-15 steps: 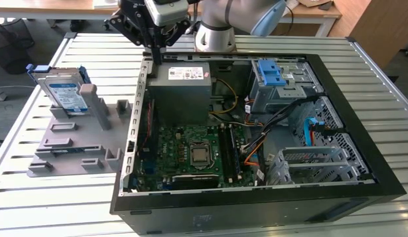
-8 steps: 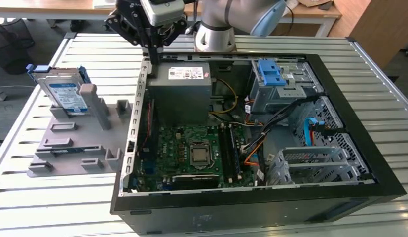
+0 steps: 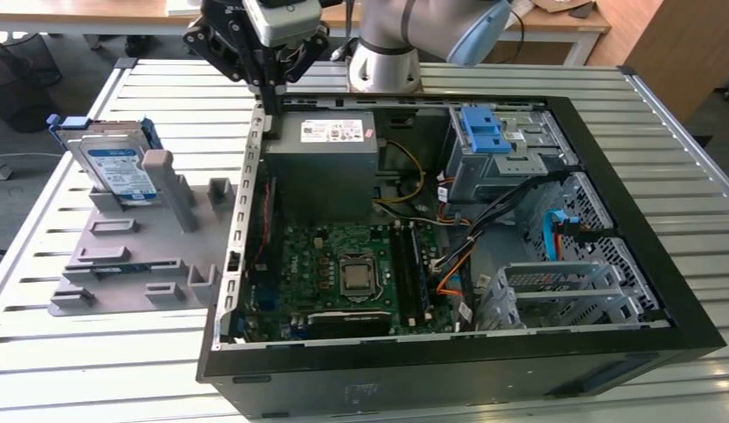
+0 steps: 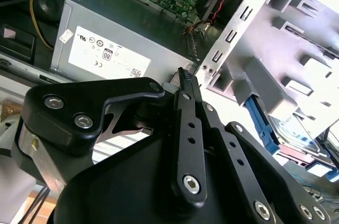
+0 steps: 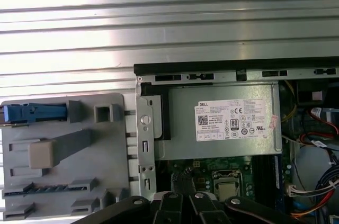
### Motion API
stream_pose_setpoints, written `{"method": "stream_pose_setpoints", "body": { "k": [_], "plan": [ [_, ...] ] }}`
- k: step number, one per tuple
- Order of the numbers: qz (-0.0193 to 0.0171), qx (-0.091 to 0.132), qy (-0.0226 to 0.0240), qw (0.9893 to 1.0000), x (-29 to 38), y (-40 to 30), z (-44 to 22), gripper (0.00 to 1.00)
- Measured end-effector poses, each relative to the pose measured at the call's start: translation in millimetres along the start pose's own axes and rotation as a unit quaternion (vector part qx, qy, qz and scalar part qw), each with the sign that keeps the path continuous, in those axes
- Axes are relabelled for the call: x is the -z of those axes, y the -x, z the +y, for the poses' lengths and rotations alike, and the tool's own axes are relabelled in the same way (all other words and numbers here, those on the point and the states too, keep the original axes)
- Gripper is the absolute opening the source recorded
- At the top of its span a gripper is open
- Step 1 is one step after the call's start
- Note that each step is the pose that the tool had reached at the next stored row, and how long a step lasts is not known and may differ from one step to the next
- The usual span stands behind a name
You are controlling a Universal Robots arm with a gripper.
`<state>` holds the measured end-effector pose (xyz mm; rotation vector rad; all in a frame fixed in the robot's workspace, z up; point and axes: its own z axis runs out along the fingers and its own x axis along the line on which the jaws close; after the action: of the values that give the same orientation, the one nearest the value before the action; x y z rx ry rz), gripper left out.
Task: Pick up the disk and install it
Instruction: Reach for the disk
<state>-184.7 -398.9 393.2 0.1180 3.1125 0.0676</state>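
One arm (image 3: 394, 48) stands at the far edge of the slatted metal counter (image 3: 58, 352) as the exterior view shows it. Its jaws hang tip-down over a rear corner of the open PC case (image 3: 399, 383), just above the case wall beside the PSU (image 3: 323, 145).

Jaws: clenched together and empty. In the second wrist view the black fingers (image 4: 186, 123) lie closed against each other, tips pointing at the seam between the PSU (image 4: 116, 38) and the case edge.

Disk (image 3: 111, 167): not yet picked up. It stands upright on edge in a slot of the grey fixture (image 3: 129, 256), on the counter at the exterior view's left of the case, well apart from the jaws. Its white-and-blue label faces the exterior camera, w/ blue rails along its edges. In the first wrist view the disk (image 5: 34, 113) appears edge-on as a blue strip at one corner of the fixture (image 5: 63, 150). In the second wrist view part of its silver body (image 4: 291, 134), w/ a blue rail, shows behind the fixture (image 4: 275, 33).

Inside the case:
- mobo (image 3: 340, 264) w/ CPU socket, next to the PSU;
- blue latch piece (image 3: 487, 132) on a grey cage, at the exterior view's right of the PSU;
- grey drive cage (image 3: 564, 295) nearer the front, w/ loose cables (image 3: 505, 211) between it and the latch piece.
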Motion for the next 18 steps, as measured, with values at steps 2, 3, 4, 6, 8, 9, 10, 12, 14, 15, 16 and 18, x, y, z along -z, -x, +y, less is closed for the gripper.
{"method": "stream_pose_setpoints", "body": {
  "k": [2,3,4,6,8,9,10,12,14,15,16,18],
  "plan": [
    [0.0,0.0,0.0,1.0,0.0,-1.6,-0.1,0.11],
    [0.0,0.0,0.0,1.0,-0.1,-2.4,-0.2,0.11],
    [0.0,0.0,0.0,1.0,-0.1,-3.0,-0.2,0.11],
    [0.0,0.0,0.0,1.0,-0.2,-4.3,-0.3,0.11],
    [0.0,0.0,0.0,1.0,-0.2,-5.3,-0.3,0.11],
    [0.0,0.0,0.0,1.0,-0.3,-5.9,-0.4,0.11],
    [0.0,0.0,0.0,1.0,-0.3,-6.4,-0.4,0.11],
    [0.0,0.0,0.0,1.0,-0.4,-7.7,-0.5,0.11],
    [0.0,0.0,0.0,1.0,-0.4,-8.8,-0.6,0.11],
    [0.0,0.0,0.0,1.0,-0.4,-9.5,-0.6,0.11],
    [0.0,0.0,0.0,1.0,-0.5,-10.1,-0.7,0.11],
    [0.0,0.0,0.0,1.0,-0.6,-11.3,-0.7,0.11]
  ]
}}
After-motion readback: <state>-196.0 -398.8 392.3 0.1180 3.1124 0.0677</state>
